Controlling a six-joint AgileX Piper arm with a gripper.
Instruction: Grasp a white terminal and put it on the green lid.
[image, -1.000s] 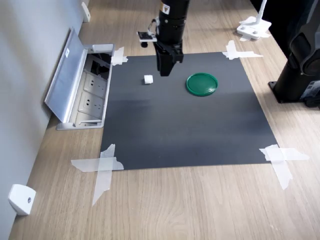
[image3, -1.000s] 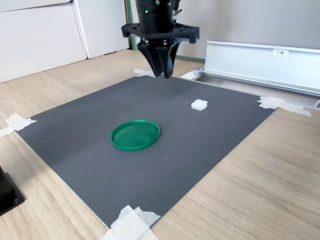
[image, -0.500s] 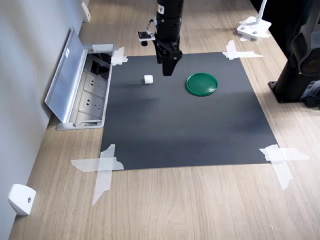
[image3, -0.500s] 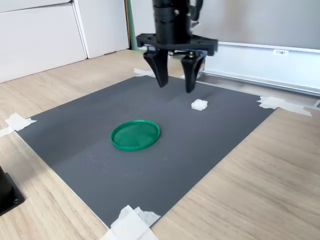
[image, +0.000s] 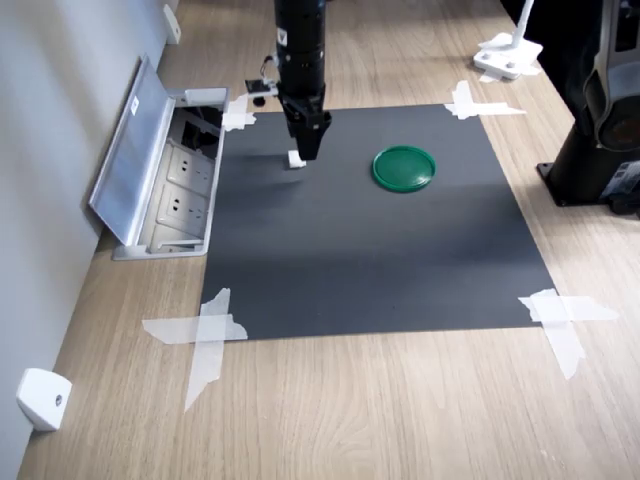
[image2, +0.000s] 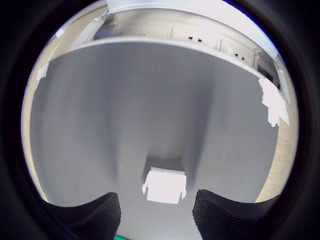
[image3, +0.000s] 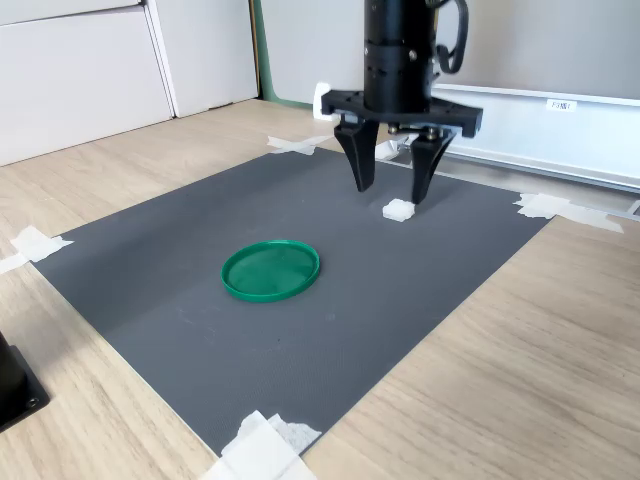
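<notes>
Tiny white plastic cube-like terminal (image3: 398, 209) on dark grey mat (image3: 300, 330), well apart from flat round green plastic lid (image3: 270, 270), below black gripper (image3: 392, 190), jaws spread apart, not touching.

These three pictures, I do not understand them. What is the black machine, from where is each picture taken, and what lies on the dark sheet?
The black machine is one robot arm ending in a gripper, a claw with two fingers. Both exterior views come from cameras standing off the arm, looking at the desk from different sides. The round wrist view comes from a camera on the arm itself, looking down between the fingers.

A dark mat is taped to a wooden table. On it lie a green lid and a tiny white terminal. Beside the mat an open socket box is set into the table.

The gripper is open and holds nothing. It hangs directly over the white terminal, which shows between the fingers in the wrist view.
</notes>
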